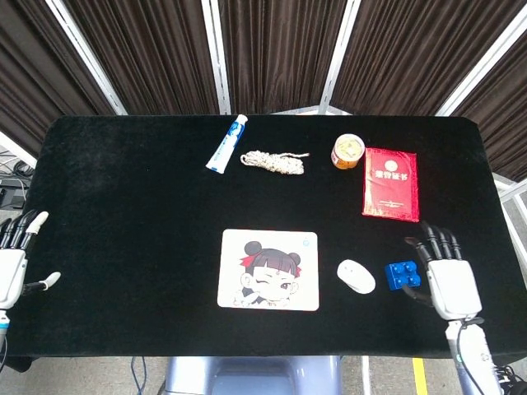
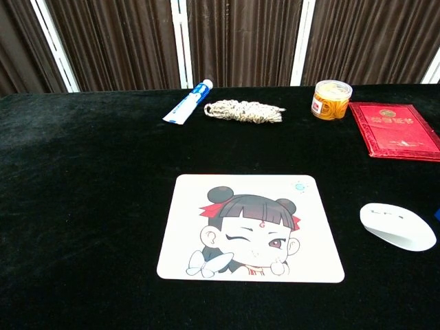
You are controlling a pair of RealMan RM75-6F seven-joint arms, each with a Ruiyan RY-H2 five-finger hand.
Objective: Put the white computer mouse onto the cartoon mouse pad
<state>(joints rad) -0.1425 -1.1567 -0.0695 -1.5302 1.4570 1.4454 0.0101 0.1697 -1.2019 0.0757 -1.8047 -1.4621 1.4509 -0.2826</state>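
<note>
Landmark: rectangular cartoon mouse pad (image 1: pixel 268 270) printed with a winking girl's face, flat on the black cloth-covered table (image 1: pixel 132 206), near its front edge.

White oval computer mouse (image 1: pixel 356 276): on the cloth just right of the pad, apart from it, not on it.

Blue plastic building brick (image 1: pixel 403 274): right of the pad, just beyond the mouse.

Right hand (image 1: pixel 445 274): right of the pad, past the brick, palm down, fingers spread and released, holding nothing; thumb tip close beside the brick in the image, contact not discernible.

Left hand (image 1: pixel 15 262): far left of the pad, at the table's left edge, fingers extended and apart, holding nothing.

Blue-and-white toothpaste tube (image 1: pixel 227 144): behind the pad, slightly left, lying at a slant.

Coil of pale braided rope (image 1: pixel 274 161): behind the pad, just right of the tube.

Small round yellow-labelled clear jar (image 1: pixel 347 151): behind and right of the pad.

Red booklet with gold lettering (image 1: pixel 391 183): behind and right of the pad, just beside the jar.

Dark pleated curtains (image 1: pixel 272 49): behind the table.
</note>
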